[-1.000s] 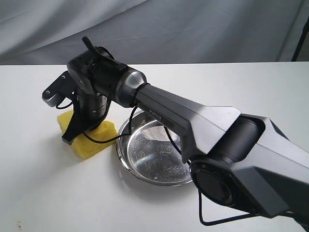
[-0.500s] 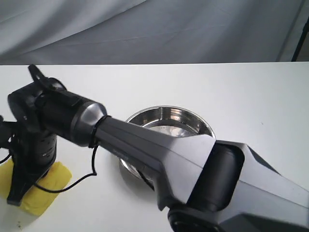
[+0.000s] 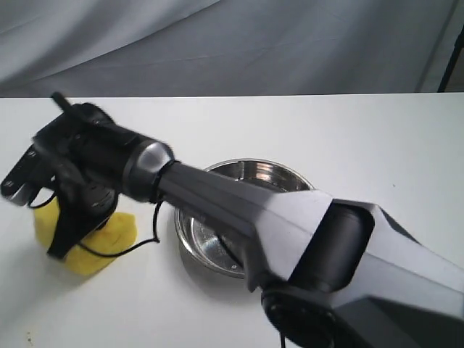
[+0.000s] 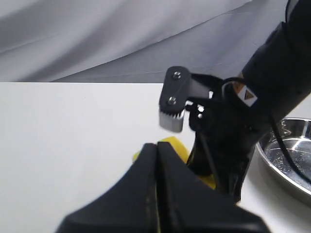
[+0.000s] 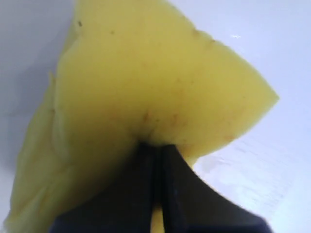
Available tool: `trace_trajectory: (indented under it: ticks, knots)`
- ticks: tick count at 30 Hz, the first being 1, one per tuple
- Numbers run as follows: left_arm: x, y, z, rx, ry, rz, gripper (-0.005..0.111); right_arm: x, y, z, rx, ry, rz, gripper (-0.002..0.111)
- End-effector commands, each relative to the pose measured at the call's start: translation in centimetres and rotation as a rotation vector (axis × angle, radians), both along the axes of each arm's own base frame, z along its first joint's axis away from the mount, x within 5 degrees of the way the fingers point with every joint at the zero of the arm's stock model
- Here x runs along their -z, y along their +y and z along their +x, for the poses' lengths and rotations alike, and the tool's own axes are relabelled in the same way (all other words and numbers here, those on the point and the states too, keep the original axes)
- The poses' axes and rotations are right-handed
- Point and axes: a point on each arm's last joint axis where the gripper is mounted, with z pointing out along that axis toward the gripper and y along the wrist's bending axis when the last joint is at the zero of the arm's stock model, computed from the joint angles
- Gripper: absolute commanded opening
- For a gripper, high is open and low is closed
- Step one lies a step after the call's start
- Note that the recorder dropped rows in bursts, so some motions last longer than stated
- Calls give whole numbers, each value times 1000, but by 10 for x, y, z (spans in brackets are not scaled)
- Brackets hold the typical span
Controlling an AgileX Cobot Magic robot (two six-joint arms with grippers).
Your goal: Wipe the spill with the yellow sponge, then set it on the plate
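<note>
Sponge [image 3: 116, 228] pinched in right gripper [image 5: 156, 147], beside plate [image 3: 290, 174]; left gripper [image 4: 156, 148] closed, empty

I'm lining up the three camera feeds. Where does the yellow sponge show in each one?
Exterior view: the yellow sponge lies lower left, on the table beside the plate.
Left wrist view: a small yellow patch near centre, just beyond the shut left gripper.
Right wrist view: it fills most of the picture.
Shared landmark: the right gripper pinching it.
</note>
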Motion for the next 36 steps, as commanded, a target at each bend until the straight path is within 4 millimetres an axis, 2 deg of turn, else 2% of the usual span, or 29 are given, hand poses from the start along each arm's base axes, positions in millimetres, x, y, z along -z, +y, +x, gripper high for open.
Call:
trace_trajectory:
  ticks: [1, 5, 10, 16, 24, 28, 32, 35, 36]
  knots:
    - [0, 0, 0, 3, -9, -3, 0, 11, -39, 49, 158, -21, -46, 0]
    - [0, 0, 0, 3, -9, -3, 0, 10, -58, 72, 246, 1, -11, 0]
    - [0, 0, 0, 3, -9, -3, 0, 11, -50, 63, 150, 95, 43, 0]
    - [0, 0, 0, 3, -9, -3, 0, 9, -12, 18, -51, 216, 141, 0]
    - [0, 0, 0, 3, -9, -3, 0, 11, 27, -54, -293, 235, 70, 0]
    - [0, 0, 0, 3, -9, -3, 0, 12, 37, -75, -349, 182, 23, 0]
    - [0, 0, 0, 3, -9, -3, 0, 14, 34, -68, -289, 71, -62, 0]
    - [0, 0, 0, 3, -9, -3, 0, 13, 22, -44, -153, -55, -129, 0]
    - [0, 0, 0, 3, -9, -3, 0, 12, 12, -26, -54, -83, -128, 0]
